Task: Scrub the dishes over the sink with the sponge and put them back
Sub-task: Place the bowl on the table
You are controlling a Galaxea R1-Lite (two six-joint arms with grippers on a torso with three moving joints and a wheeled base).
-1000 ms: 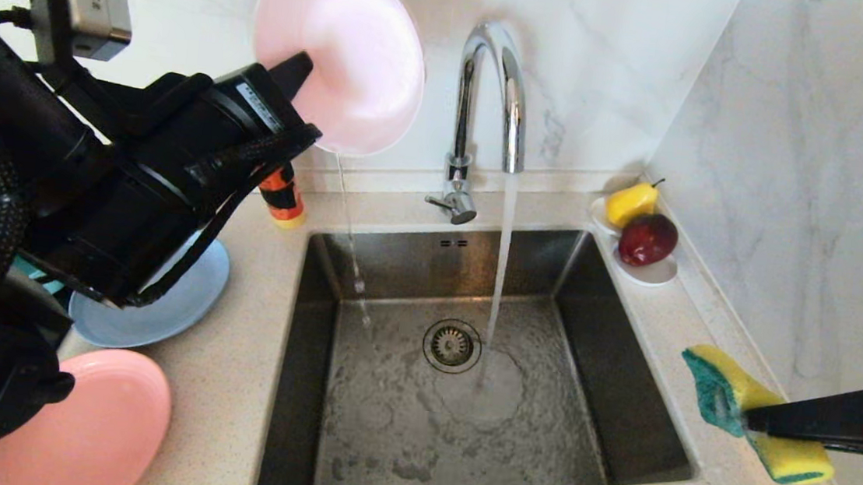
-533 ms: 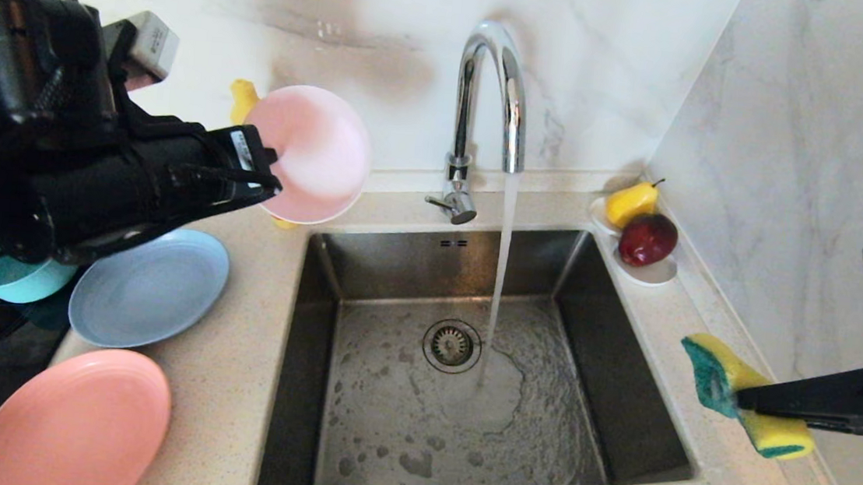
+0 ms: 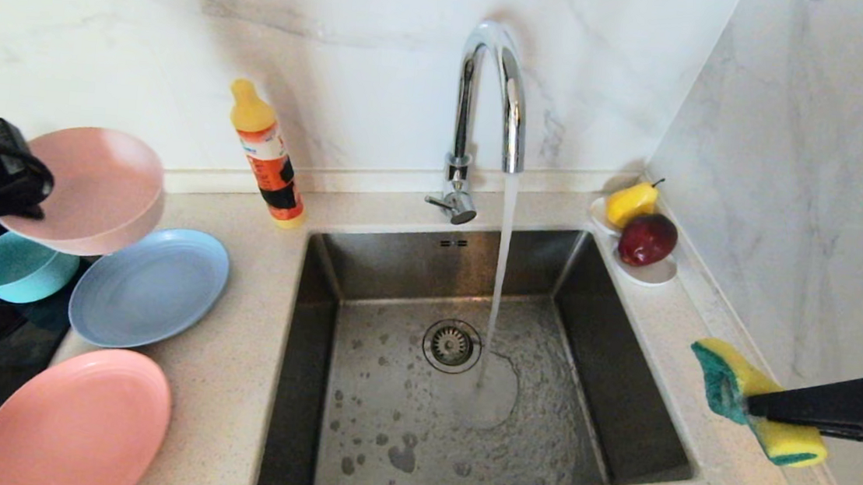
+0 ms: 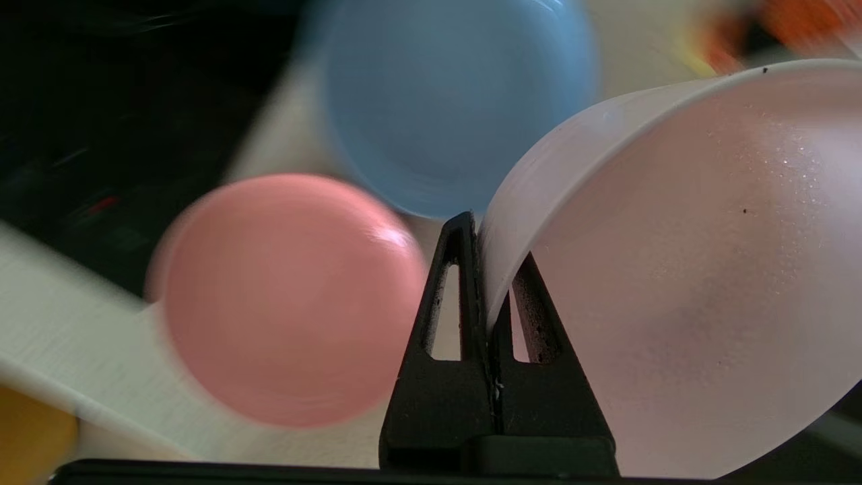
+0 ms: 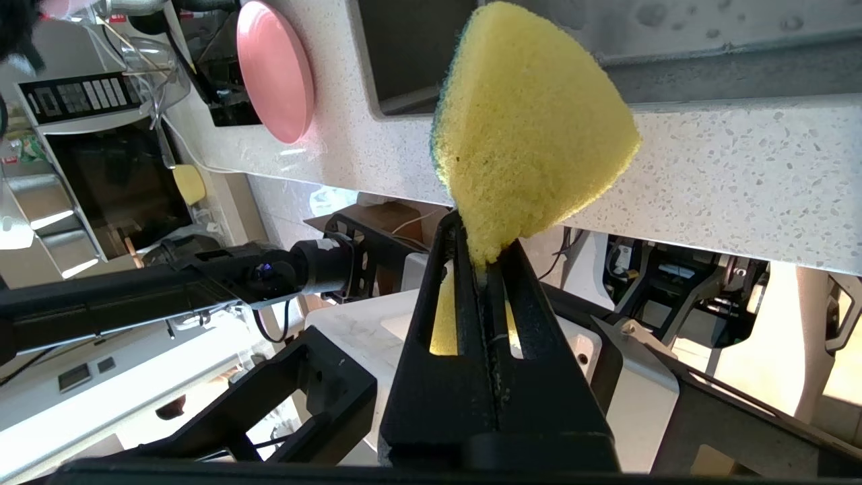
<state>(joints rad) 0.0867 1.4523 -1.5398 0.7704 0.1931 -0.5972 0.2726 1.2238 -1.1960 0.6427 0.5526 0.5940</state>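
The pale pink bowl (image 3: 92,189) hangs tilted above the teal bowl (image 3: 19,269) and blue plate (image 3: 150,288), its rim clamped in the left claw (image 4: 486,269). The right claw (image 5: 481,259) pinches the sponge (image 3: 757,400) right of the sink (image 3: 621,400).

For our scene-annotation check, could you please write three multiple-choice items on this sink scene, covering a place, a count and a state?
1. Where is the pale pink bowl?
A. in the sink
B. held by the left pincer above the teal bowl
C. beside the fruit dish

2. How many plates lie flat on the counter?
A. one
B. two
C. three

3. What is the faucet doing?
A. running
B. off
C. dripping only

Answers: 1 B, the pincer clamps its rim; 2 B, the grey-blue plate and salmon-pink plate; 3 A, a stream falls into the sink.
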